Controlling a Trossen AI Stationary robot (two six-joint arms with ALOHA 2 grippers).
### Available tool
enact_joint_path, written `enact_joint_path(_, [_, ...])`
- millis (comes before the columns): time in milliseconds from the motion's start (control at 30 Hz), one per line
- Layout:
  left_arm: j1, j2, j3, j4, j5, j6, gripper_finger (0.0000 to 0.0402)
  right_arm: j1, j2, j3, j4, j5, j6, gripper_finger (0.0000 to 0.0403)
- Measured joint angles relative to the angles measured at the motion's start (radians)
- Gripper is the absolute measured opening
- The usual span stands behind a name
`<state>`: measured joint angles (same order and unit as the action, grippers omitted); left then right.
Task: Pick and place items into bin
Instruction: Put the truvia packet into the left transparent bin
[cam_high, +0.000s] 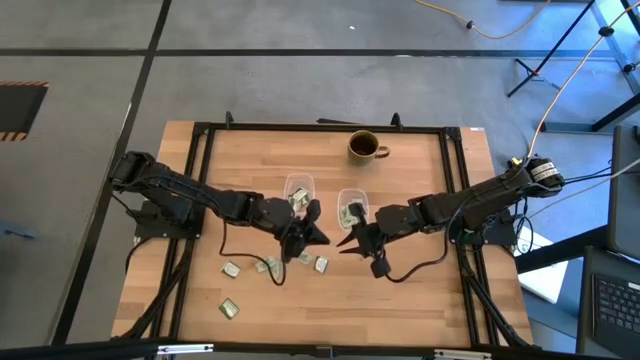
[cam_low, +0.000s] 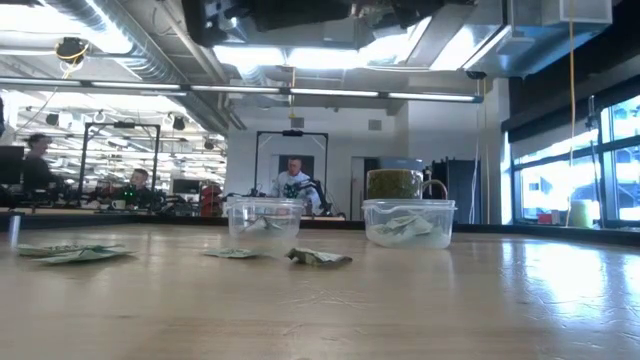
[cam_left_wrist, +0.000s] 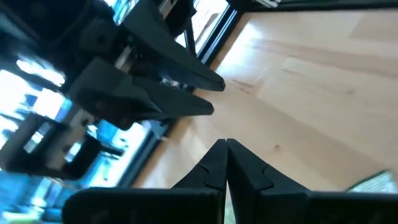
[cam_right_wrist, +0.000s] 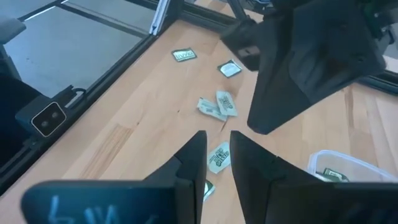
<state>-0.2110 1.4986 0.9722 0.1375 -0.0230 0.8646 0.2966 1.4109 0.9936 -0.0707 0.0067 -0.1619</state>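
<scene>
1. Nearest the table's front edge, at about seven o'clock from the centre in the high view, one packet (cam_high: 229, 308) lies alone on the wooden table (cam_high: 420, 300).
2. Slightly farther in, a loose scatter of pale green and white packets sits at roughly eight o'clock from the centre: one (cam_high: 231, 269) to the left, a pair (cam_high: 268, 265) close together, and two (cam_high: 321, 264) just beside the left arm's tip. The right wrist view shows the same scatter (cam_right_wrist: 217, 106) on bare wood.
3. At the centre, the left gripper (cam_high: 312, 232) hangs above the table, and its fingers (cam_left_wrist: 214, 165) are pressed together with nothing visible between them.
4. Facing it at three o'clock, the right gripper (cam_high: 352, 243) hovers close by, tips nearly meeting the left one. Its fingers (cam_right_wrist: 193, 155) stand slightly parted and empty, with a packet (cam_right_wrist: 219, 155) lying on the table beyond the gap.
5. Just past the grippers, at twelve o'clock from them, two clear plastic bins stand side by side: the left bin (cam_high: 298, 186) and the right bin (cam_high: 350, 196), each holding a few packets. The low view shows the right bin (cam_low: 408, 222) noticeably fuller than the left.
6. Farthest back, at about one o'clock from the centre, a brown mug (cam_high: 363, 146) stands near the rear edge.
</scene>
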Motion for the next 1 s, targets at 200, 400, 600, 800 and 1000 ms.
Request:
enact_joint_path(200, [-0.012,0.000,0.000,-0.076,0.003,-0.150,0.0004,0.000,0.000,0.000,-0.064,0.000,-0.025,0.0074])
enact_joint_path(400, [-0.018,0.000,0.000,-0.164,0.001,-0.282,0.0004,0.000,0.003,0.000,-0.076,0.000,-0.058,0.0074])
enact_joint_path(600, [-0.017,0.000,0.000,-0.205,0.043,-0.430,0.0007,0.000,0.003,0.000,-0.076,0.000,-0.057,0.0074])
enact_joint_path(800, [-0.026,0.000,0.000,-0.189,0.155,-0.534,0.0061,-0.011,0.004,0.000,-0.076,0.000,-0.052,0.0074])
enact_joint_path(1000, [-0.031,0.058,0.001,-0.130,0.145,-0.625,0.0125,-0.026,0.004,0.000,-0.077,0.000,-0.050,0.0074])
